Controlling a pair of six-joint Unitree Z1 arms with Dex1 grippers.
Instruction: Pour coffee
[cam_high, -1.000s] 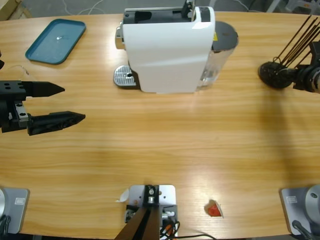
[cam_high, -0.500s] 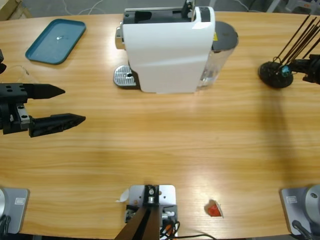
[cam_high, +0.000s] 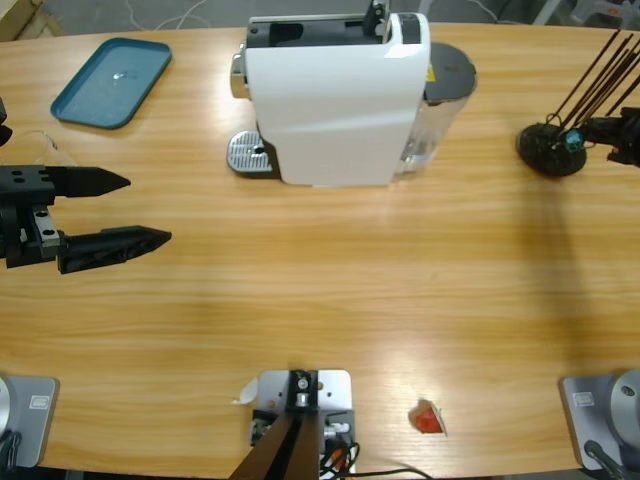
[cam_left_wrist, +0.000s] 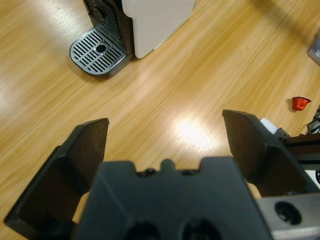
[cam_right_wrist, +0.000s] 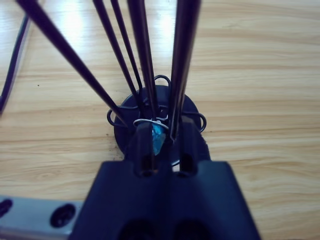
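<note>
My left gripper (cam_high: 125, 210) hung released above the worktop (cam_high: 330, 270), my right gripper (cam_right_wrist: 160, 142) clenched at the black rod stand (cam_right_wrist: 155, 117).

Right tool (cam_high: 600, 133) mostly beyond frame edge

Long wooden table under bright overhead light

The pale wood table (cam_high: 330, 270) ran the full width of the high view, its grain lengthwise, with soft glare patches near the middle and front. Beyond its far edge a strip of grey floor (cam_high: 130, 12) showed, crossed by a thin pale cable (cam_high: 185, 18), and a cardboard box corner (cam_high: 18, 15) sat at the upper left.
</note>
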